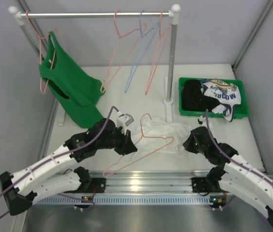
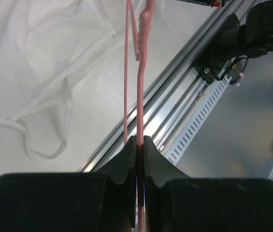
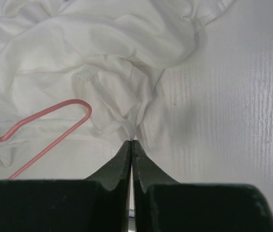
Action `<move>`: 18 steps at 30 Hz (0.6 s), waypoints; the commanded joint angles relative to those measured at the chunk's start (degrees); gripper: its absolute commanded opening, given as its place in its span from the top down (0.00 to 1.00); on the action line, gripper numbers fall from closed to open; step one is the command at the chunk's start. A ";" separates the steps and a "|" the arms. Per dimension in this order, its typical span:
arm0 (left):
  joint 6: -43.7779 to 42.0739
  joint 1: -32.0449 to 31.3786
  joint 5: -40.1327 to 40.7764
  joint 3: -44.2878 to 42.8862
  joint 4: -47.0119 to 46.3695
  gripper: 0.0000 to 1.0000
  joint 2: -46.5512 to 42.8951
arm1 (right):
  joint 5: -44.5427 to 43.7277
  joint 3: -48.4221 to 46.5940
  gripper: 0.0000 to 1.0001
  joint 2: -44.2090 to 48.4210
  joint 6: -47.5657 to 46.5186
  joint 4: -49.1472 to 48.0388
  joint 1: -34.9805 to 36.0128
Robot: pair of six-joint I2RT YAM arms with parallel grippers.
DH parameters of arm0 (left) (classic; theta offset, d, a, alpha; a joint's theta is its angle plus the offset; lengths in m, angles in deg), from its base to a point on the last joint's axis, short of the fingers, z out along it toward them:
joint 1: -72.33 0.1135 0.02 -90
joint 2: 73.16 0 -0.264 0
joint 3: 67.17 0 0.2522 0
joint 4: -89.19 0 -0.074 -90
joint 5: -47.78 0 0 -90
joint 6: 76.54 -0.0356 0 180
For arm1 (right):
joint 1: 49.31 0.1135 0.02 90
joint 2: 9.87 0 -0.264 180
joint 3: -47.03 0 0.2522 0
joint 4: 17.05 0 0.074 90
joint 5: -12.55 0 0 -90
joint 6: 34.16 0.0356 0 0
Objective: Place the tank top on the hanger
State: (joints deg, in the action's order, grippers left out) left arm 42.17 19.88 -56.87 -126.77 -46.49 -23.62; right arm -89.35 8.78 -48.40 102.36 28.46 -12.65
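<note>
So, early stage, nothing threaded yet. My left claw [image 2: 139, 140] is clamped shut on the hanger [image 2: 140, 96], biting the thin pink wire between both pads, with the rest of the frame reaching out over the table [image 3: 233, 96] toward the cloth. The tank top [image 1: 160, 130] lies crumpled in a white heap on the table between my two arms, one narrow strap loop trailing loose in the left wrist view. My right claw [image 3: 132, 141] is closed tight at the near edge of the heap; folds gather right into the tips, so I judge it is pinching a bit of the fabric, though very little shows between the tips. One bend of the hanger hovers above the cloth, not through any strap or the neck opening as far as I can see. Done: hanger in hand, top pinched. Left: lift and open the top, feed the hanger in, seat both straps on its shoulders.
</note>
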 commanded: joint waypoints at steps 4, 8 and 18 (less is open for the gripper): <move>-0.85 -0.38 -4.06 -0.74 -1.82 1.00 -0.58 | 0.21 -2.32 1.00 -0.32 -0.64 -0.72 -0.54; -1.20 -0.55 -5.03 -0.82 -2.00 1.00 -0.06 | 0.12 -2.23 1.00 -0.32 -0.73 -0.72 -0.54; -1.55 -1.69 -4.33 0.23 -4.81 1.00 2.58 | 0.47 -2.14 1.00 -0.24 -0.64 -0.98 -0.63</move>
State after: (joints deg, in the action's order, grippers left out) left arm 41.60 18.55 -60.83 -126.62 -46.88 -21.43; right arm -89.33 8.78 -48.66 102.34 28.46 -12.65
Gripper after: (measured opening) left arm 0.100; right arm 0.004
